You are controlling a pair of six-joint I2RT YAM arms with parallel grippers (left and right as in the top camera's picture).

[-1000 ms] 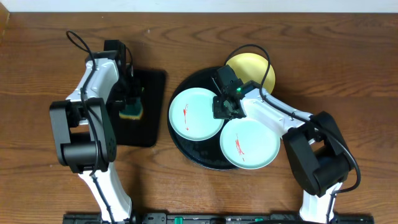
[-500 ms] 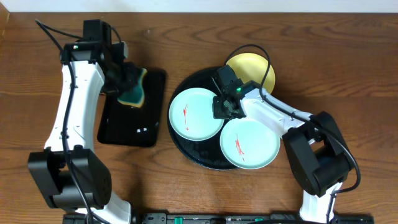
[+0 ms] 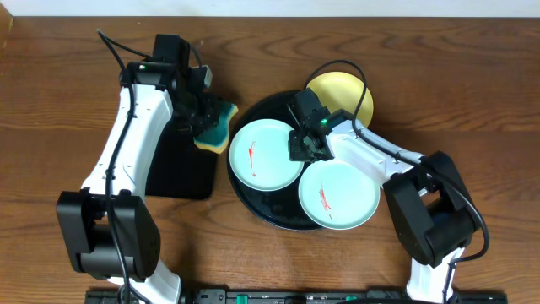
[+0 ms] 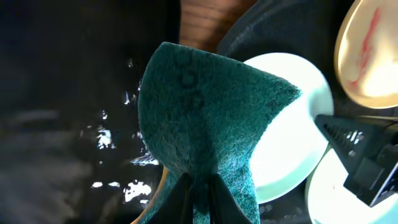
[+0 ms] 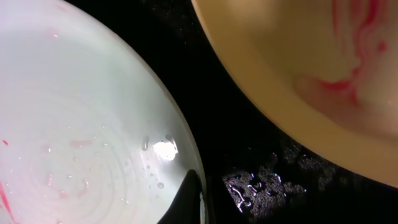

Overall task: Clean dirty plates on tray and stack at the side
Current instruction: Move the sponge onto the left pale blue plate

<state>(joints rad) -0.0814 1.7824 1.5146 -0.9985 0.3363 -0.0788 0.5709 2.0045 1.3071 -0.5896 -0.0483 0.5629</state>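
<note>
**Tray** [image 3: 268, 205]: large, round, glossy black, with a low rim. It lies flat, and water droplets show on its bare surface.

**Mint plate A** [image 3: 264, 153]: small, round, pale mint-blue. It lies face up on the left half of the tray, with a thin red smear left of its centre.

**Mint plate B** [image 3: 339, 194]: same type, face up on the near right part of the tray. Its outer edge overhangs the tray rim, and it has a red smear near its centre.

**Yellow plate** [image 3: 342, 95]: small, round, pale yellow, face up at the far right edge of the tray, partly past the rim. It has red smears on its face.
</note>
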